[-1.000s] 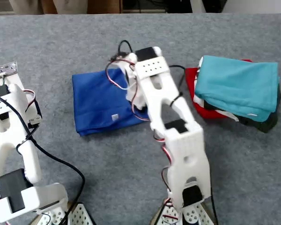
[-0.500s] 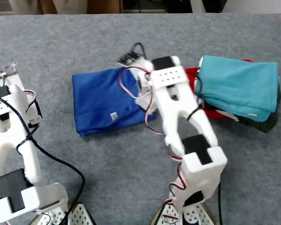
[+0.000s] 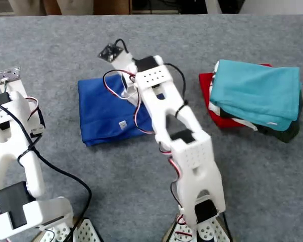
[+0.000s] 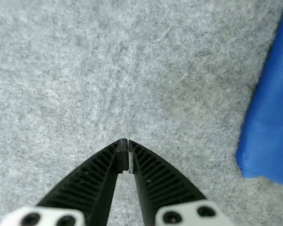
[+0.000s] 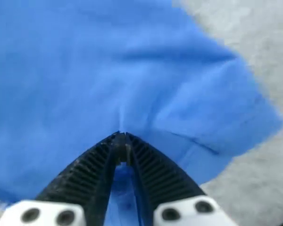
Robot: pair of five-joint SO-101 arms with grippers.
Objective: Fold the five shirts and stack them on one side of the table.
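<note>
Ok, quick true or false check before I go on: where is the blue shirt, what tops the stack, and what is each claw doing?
1. The blue shirt lies on the stack. False: it lies on the table, apart from the stack.
2. The teal shirt tops the stack. True.
3. The left claw is open over the blue shirt. False: it is shut, over bare table beside the blue shirt.
4. The right claw is shut on the blue shirt's cloth, which puckers at its tips. True.
</note>
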